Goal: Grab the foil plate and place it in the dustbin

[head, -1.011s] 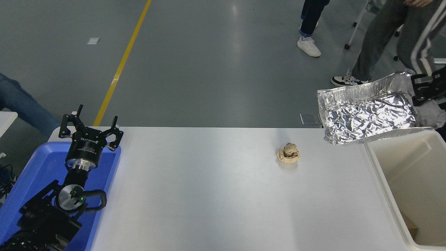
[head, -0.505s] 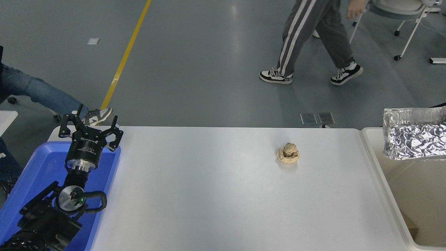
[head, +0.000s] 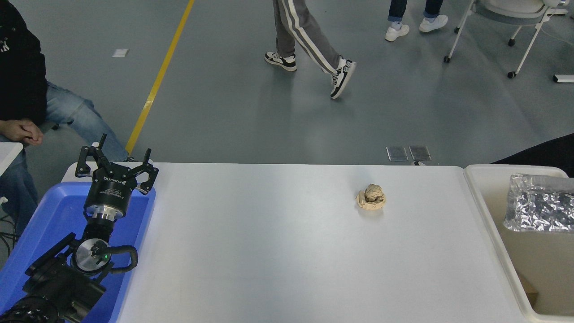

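The foil plate [head: 540, 204], crinkled shiny silver, hangs over the cream-white dustbin [head: 506, 168] at the table's right end, still being lowered and cut off by the picture's right edge. My right gripper still holds it. A dark shape [head: 542, 152] shows beyond the bin's far rim at the right edge; my right gripper itself is out of view. My left gripper [head: 116, 165] is open and empty, parked over the blue tray at the lower left.
A small crumpled tan paper ball [head: 371, 197] lies on the white table [head: 269, 242], right of the middle. A blue shallow tray [head: 54, 215] sits at the left end. A person sits at the far left [head: 27, 89]; another walks past beyond the table [head: 314, 40].
The foil plate, held up left of the bin's far corner, moved right and sank toward the bin. My right gripper, still holding it, has left the view. The left arm stayed still.
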You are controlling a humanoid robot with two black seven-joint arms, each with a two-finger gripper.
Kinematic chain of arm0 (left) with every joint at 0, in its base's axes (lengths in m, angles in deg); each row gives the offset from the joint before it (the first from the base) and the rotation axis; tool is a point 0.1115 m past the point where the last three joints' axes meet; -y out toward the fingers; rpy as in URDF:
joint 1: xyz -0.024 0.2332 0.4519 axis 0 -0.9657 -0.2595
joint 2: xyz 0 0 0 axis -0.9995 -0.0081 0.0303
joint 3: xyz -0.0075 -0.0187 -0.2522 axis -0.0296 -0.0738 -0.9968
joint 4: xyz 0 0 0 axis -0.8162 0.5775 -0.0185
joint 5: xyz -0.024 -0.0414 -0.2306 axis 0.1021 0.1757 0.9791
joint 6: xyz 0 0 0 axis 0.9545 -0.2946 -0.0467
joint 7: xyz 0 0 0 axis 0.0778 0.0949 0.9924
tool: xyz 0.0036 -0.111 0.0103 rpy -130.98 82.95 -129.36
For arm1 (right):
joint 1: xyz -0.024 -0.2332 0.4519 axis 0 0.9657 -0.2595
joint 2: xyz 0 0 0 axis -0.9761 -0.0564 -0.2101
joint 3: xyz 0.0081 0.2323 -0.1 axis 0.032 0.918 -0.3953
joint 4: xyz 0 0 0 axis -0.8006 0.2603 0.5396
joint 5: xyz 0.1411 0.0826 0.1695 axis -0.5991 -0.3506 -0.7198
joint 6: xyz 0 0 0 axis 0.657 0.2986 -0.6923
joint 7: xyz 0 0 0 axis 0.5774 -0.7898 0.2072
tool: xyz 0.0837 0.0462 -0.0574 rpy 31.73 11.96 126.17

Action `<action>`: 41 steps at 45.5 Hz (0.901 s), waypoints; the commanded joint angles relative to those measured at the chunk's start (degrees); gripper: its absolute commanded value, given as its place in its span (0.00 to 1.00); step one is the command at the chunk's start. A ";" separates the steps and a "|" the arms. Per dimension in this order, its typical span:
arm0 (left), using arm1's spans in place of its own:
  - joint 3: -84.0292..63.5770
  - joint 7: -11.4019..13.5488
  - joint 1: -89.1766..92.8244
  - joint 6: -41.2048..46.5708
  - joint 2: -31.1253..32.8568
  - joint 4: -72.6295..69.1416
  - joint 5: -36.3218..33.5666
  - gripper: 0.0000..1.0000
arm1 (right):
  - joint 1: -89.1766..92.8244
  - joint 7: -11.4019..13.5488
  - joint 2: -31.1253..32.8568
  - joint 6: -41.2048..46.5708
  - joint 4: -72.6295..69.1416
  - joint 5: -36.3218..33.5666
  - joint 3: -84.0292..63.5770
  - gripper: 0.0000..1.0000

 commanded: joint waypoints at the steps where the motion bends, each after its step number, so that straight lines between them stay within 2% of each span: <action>1: 0.05 0.00 0.00 0.00 0.00 -0.01 0.00 1.00 | 11.19 0.49 -5.94 -4.13 5.36 -0.50 9.97 1.00; 18: -0.04 0.00 0.00 0.00 0.00 0.08 0.00 1.00 | 10.50 0.67 -6.29 -4.04 3.96 -0.94 10.51 1.00; 25: 0.05 0.00 0.09 0.00 0.00 -0.01 -0.08 1.00 | 3.12 0.67 -3.32 -3.25 -6.14 -1.03 8.93 1.00; 30: 0.05 0.00 0.09 0.00 0.00 -0.01 -0.09 1.00 | -4.52 0.75 0.73 -3.16 -14.05 -1.12 3.58 1.00; 38: 0.05 -0.09 0.09 -0.09 0.00 0.08 -0.09 1.00 | -18.06 0.75 1.97 -3.16 -23.72 -1.82 -10.13 1.00; 41: 0.05 -0.09 0.09 -0.09 0.00 -0.01 -0.09 1.00 | -22.54 0.67 1.97 -3.16 -27.41 -4.19 -14.27 1.00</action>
